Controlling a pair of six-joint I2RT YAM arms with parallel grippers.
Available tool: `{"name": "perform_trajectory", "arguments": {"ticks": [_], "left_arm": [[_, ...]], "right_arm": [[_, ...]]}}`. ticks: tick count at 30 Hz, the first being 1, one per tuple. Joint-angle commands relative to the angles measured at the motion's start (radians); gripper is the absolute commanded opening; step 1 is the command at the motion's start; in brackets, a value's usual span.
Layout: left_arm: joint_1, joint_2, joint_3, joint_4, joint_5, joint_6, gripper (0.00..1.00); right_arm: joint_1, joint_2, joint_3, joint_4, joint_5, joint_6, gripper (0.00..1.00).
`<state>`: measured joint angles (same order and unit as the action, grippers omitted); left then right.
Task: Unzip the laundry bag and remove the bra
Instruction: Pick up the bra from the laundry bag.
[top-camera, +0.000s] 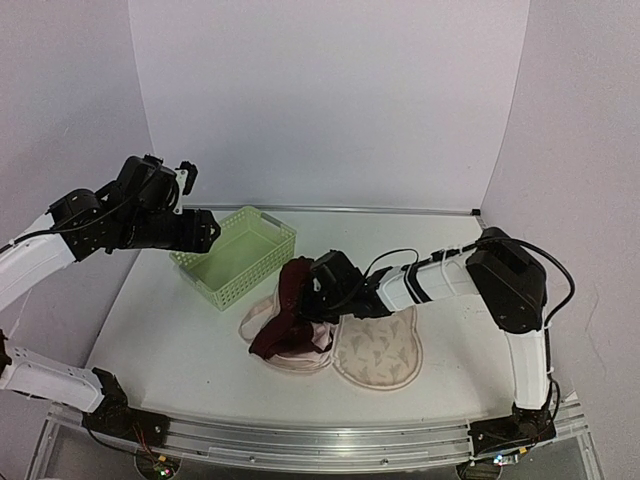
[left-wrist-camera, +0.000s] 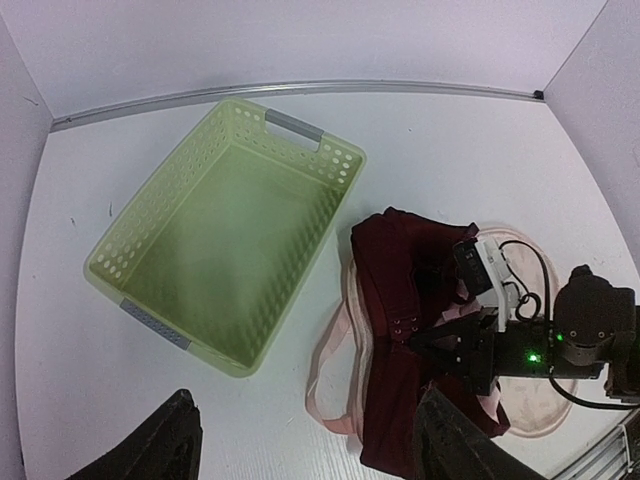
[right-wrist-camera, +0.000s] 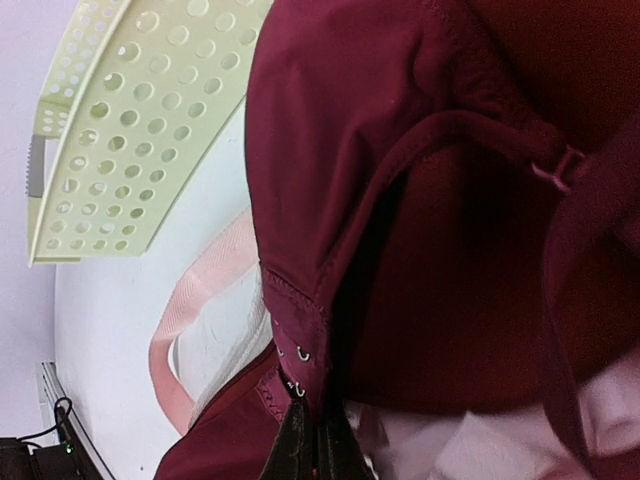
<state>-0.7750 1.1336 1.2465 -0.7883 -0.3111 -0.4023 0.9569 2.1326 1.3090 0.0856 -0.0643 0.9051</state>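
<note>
The laundry bag (top-camera: 385, 350) lies unzipped and spread flat, its cream patterned half to the right and its pink-edged half (top-camera: 262, 318) under the bra. The maroon bra (top-camera: 292, 300) is bunched over that left half, one end lifted. My right gripper (top-camera: 308, 290) is shut on the bra's hook-and-eye band end; in the right wrist view its fingertips (right-wrist-camera: 312, 445) pinch the maroon fabric (right-wrist-camera: 450, 200). From the left wrist view the bra (left-wrist-camera: 400, 290) and the right gripper (left-wrist-camera: 430, 340) show below. My left gripper (top-camera: 208, 232) hangs open, high over the basket, holding nothing (left-wrist-camera: 315, 445).
A light green lattice basket (top-camera: 222, 282) stands empty at the back left of the bag, close to the bra (left-wrist-camera: 150, 330) (right-wrist-camera: 130, 130). White walls enclose the table on three sides. A pink loop of the bag's edging (left-wrist-camera: 335, 350) (right-wrist-camera: 190, 310) lies on the table beside the basket.
</note>
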Motion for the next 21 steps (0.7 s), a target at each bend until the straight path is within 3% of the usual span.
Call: {"name": "perform_trajectory", "arguments": {"ticks": [1,7,21], "left_arm": [[0.004,0.007,0.012,0.013,-0.011,-0.018,0.72],[0.003,0.025,0.013,0.023,-0.010,-0.027,0.73],[0.015,0.099,0.054,0.032,-0.059,-0.040,0.75]], "right_arm": [[-0.001,-0.157,-0.059,0.124,-0.006,-0.020,0.00],[0.000,-0.265,-0.162,0.266,-0.029,-0.029,0.00],[-0.001,-0.427,-0.242,0.366,-0.060,-0.110,0.00]]}}
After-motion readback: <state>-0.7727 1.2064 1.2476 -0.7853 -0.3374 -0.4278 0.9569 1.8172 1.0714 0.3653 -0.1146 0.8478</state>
